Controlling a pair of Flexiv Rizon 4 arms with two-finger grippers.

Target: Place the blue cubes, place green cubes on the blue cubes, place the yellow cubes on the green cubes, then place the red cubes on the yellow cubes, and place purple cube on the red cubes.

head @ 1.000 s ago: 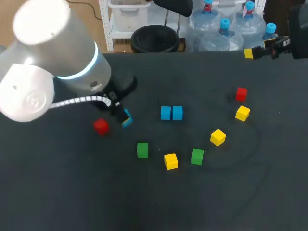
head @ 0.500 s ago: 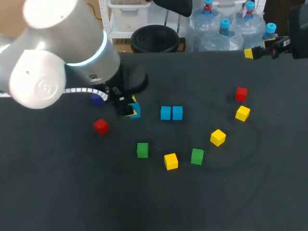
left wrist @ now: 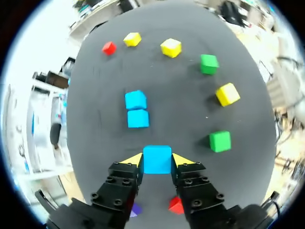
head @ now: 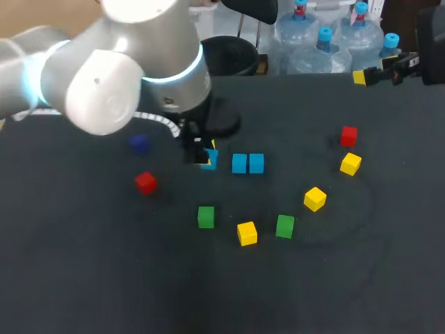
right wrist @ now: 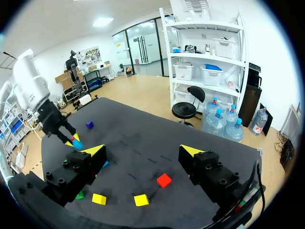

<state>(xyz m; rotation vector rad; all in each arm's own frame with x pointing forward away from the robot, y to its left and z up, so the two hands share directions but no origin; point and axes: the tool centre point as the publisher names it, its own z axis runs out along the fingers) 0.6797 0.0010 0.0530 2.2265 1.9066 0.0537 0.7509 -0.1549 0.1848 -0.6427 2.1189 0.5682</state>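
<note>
One dark desk (head: 83, 278) filled the head view, and the left arm (head: 118, 69) reached over it from the upper left of the frame. The left tool (left wrist: 157, 160) was clamped on a blue cube (head: 211, 160), one yellow tip on each side face. It held the cube just left of centre, close beside the two blue cubes (head: 247, 163) that sat touching in a row. The right tool (right wrist: 143, 151) hung at the upper right, fingers apart and empty. Green cubes (head: 206, 216), yellow cubes (head: 247, 233) and one red cube (head: 145, 182) lay scattered around the lower middle and right, with the purple cube and the other red cube at mid left.

To do this step well, I judged the held cube should come down flat at the row's left end, faces square, before release. A cube has no long axis. Its edges looked roughly parallel with the row, which ran left to right.
</note>
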